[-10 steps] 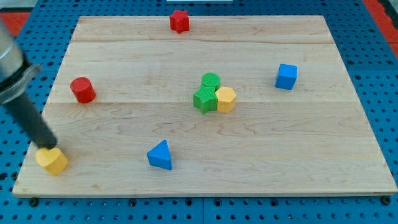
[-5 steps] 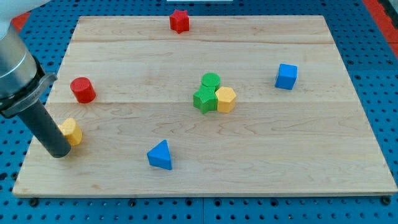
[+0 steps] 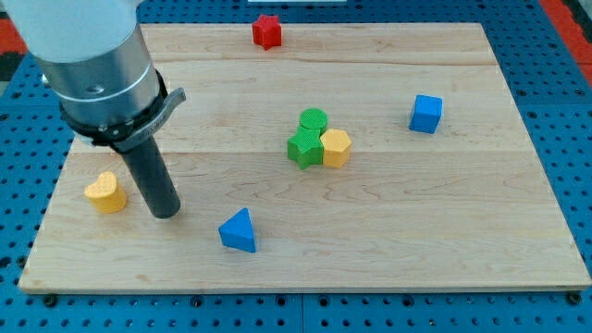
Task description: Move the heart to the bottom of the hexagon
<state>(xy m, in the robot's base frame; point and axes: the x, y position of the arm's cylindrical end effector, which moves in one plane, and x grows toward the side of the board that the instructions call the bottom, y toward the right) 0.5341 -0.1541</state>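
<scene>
The yellow heart point(image 3: 105, 191) lies near the board's left edge, low in the view. My tip point(image 3: 166, 213) rests on the board just to the heart's right, a small gap apart from it. The yellow hexagon point(image 3: 336, 147) sits near the middle, touching a green star-shaped block point(image 3: 303, 149), with a green cylinder point(image 3: 314, 120) just above them. The heart is far to the left of the hexagon. The arm's grey body hides the red cylinder seen earlier.
A blue triangle point(image 3: 239, 231) lies low in the view, right of my tip. A blue cube point(image 3: 425, 113) sits at the right. A red block point(image 3: 266, 30) sits at the top edge. The wooden board point(image 3: 518, 250) rests on a blue pegboard.
The heart was pushed up from the board's bottom left corner. My tip has moved from the heart's left side around to its right side. The arm now covers the red cylinder.
</scene>
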